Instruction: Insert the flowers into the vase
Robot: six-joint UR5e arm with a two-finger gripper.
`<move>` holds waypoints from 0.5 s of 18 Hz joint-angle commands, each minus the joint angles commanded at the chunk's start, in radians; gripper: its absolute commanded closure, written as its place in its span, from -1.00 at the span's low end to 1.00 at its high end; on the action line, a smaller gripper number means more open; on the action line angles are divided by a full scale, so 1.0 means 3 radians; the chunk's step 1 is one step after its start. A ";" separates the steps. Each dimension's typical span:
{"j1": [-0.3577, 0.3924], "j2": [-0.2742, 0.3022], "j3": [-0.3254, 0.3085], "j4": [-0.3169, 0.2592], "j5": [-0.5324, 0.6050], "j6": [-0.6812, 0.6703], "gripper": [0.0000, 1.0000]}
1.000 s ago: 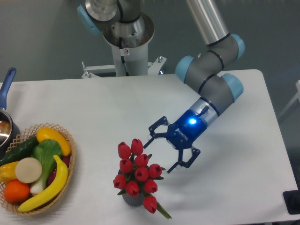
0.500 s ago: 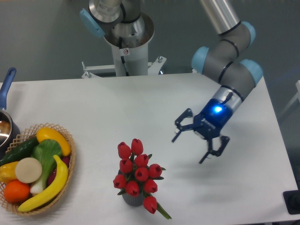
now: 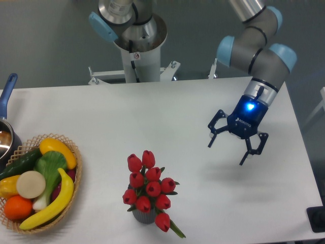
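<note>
A basket [image 3: 75, 168] of produce sits at the left edge, apart from the work. Near the front, the flowers [image 3: 148, 188] stand upright in the vase [image 3: 143, 217], stems down inside it, so the insertion looks done. Well to the right, the gripper [image 3: 234, 145] hangs spread and empty above the table [image 3: 152, 112].

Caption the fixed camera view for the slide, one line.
Red tulips stand in the grey vase; open gripper hangs empty to their right.

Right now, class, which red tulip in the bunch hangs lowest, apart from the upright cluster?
The red tulip bud at the bunch's bottom right: it droops beside the dark grey vase, below the other buds.
</note>
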 joint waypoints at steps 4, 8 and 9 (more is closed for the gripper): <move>-0.0020 -0.0005 0.0143 -0.0025 0.0578 0.0061 -1.00; -0.0153 -0.0036 0.0215 -0.0036 0.1289 0.0435 -1.00; -0.0174 -0.0036 0.0215 -0.0041 0.1437 0.0435 -1.00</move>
